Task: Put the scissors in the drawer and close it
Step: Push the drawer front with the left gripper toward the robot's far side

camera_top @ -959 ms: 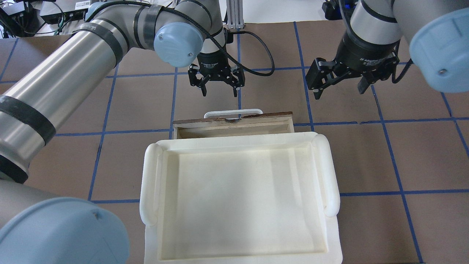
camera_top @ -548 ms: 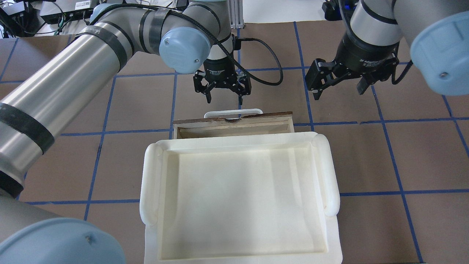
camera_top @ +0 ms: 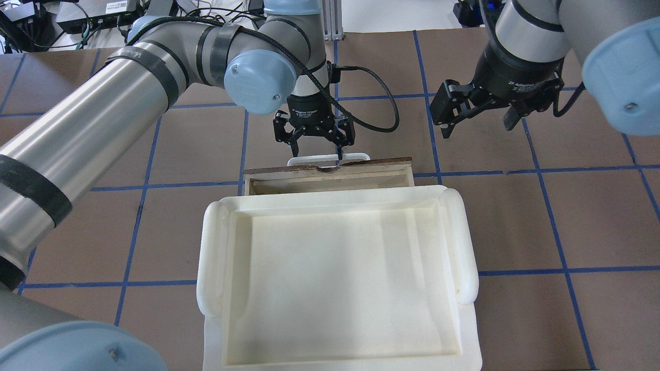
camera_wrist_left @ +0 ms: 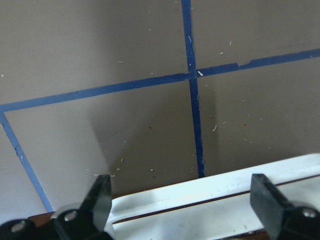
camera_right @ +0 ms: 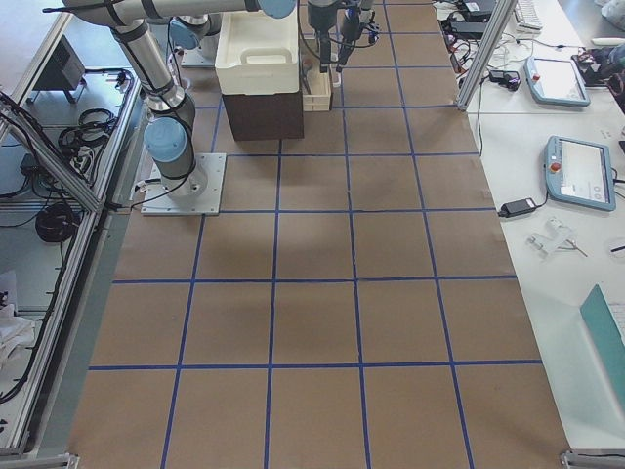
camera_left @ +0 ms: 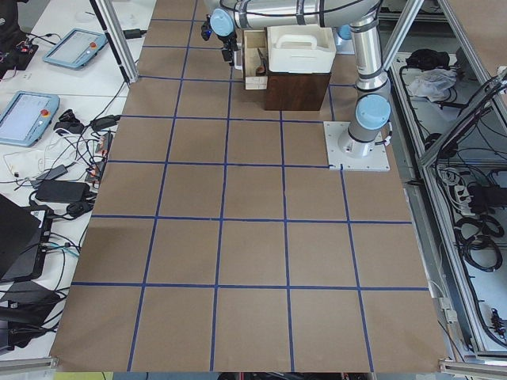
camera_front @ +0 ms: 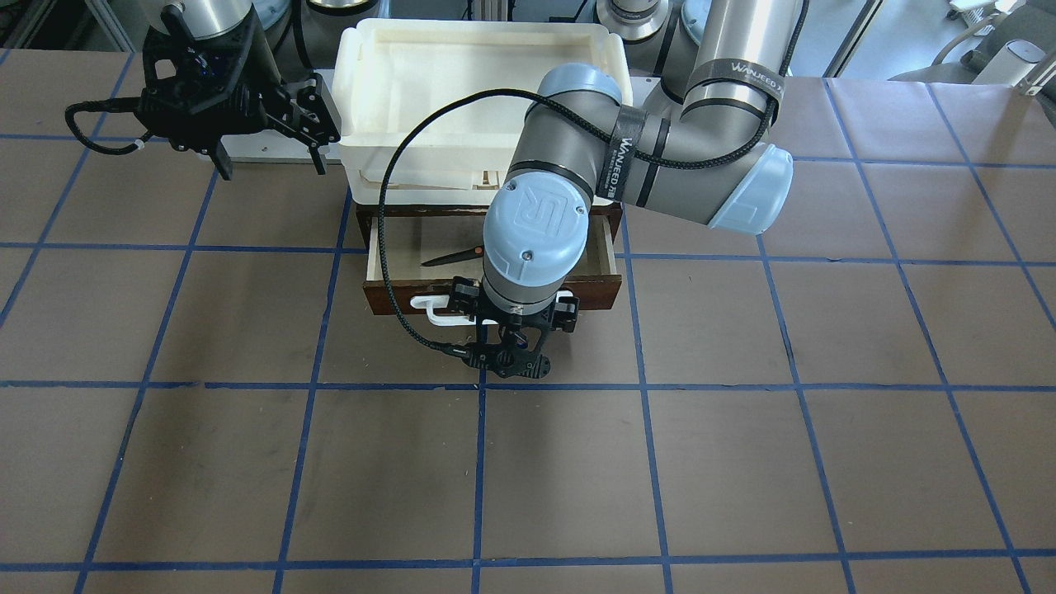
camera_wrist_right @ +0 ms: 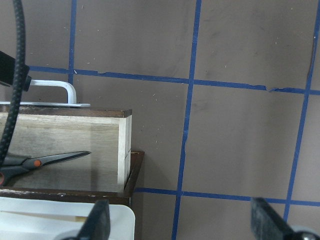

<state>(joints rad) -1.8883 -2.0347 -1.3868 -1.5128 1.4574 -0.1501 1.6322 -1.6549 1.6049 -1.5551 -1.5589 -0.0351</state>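
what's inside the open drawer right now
The scissors lie flat on the pale floor of the drawer. From the front, the left arm covers their handles and the drawer's middle. The rear part sits under the cream tray, so anything there is unseen.

I'm seeing a brown bench (camera_top: pixel 515 221) crossed by a blue tape grid. The drawer (camera_front: pixel 388 297) is dark brown outside and pale plywood inside, and its bar handle (camera_front: pixel 429 309) is white. The scissors (camera_wrist_right: pixel 55 158) show dark blades and a dab of orange-red. The tray (camera_top: pixel 211 257) reads cream-white. The left claw (camera_top: pixel 317 153) and right claw (camera_top: pixel 477 129) are black. The left arm (camera_top: pixel 77 134) is silver, with black bands and pale blue caps.
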